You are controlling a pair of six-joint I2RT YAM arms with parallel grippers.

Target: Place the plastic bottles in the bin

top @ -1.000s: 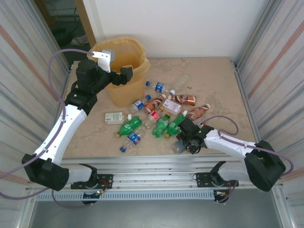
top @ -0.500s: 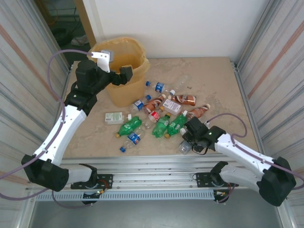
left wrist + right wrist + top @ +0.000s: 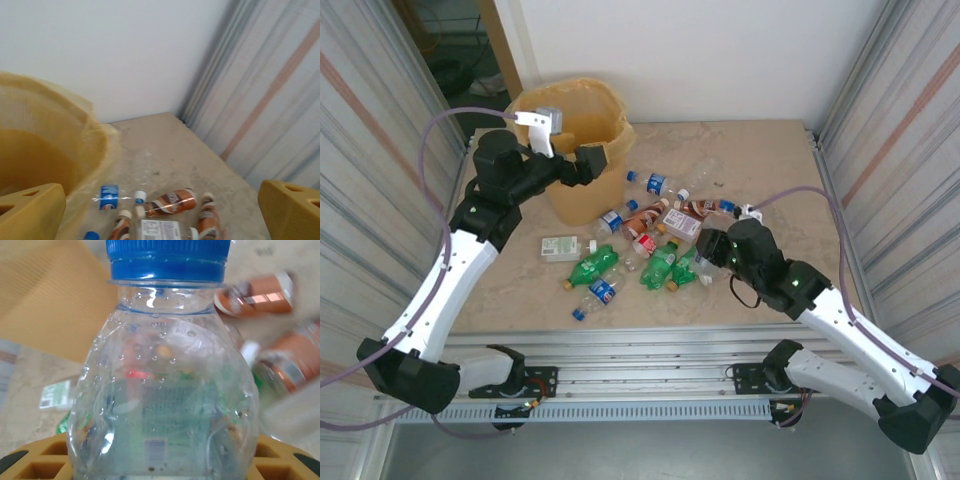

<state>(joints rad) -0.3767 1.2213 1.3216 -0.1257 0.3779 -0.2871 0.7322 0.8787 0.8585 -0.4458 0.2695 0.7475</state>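
Top external: looked down from behind over the whole bench [image 3: 770, 160].
Left wrist: beside the bin [image 3: 75, 120], faced the far-right corner.
Right wrist: sat tight against a clear blue-capped bottle [image 3: 165, 390].
Shared: brown-labelled bottles [image 3: 170, 202].

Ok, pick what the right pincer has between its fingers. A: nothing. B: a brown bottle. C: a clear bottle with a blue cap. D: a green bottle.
C: in the right wrist view a clear bottle with a blue cap sits between the right pincer's yellow fingers.

Beige tabletop [image 3: 775, 165] between striped curtains
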